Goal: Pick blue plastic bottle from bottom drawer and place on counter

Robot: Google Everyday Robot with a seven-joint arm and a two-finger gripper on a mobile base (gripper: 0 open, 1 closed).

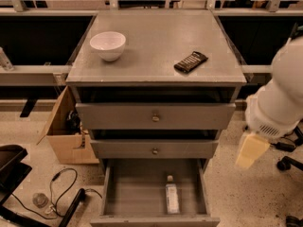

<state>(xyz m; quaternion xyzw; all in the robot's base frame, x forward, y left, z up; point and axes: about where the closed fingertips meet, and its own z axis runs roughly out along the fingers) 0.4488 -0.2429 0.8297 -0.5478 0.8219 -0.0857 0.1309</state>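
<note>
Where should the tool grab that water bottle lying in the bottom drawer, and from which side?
Probably best: grip the blue plastic bottle across its midbody, coming straight down. It lies flat, cap toward the back, right of centre in the open bottom drawer. The tool hangs right of the cabinet.
</note>
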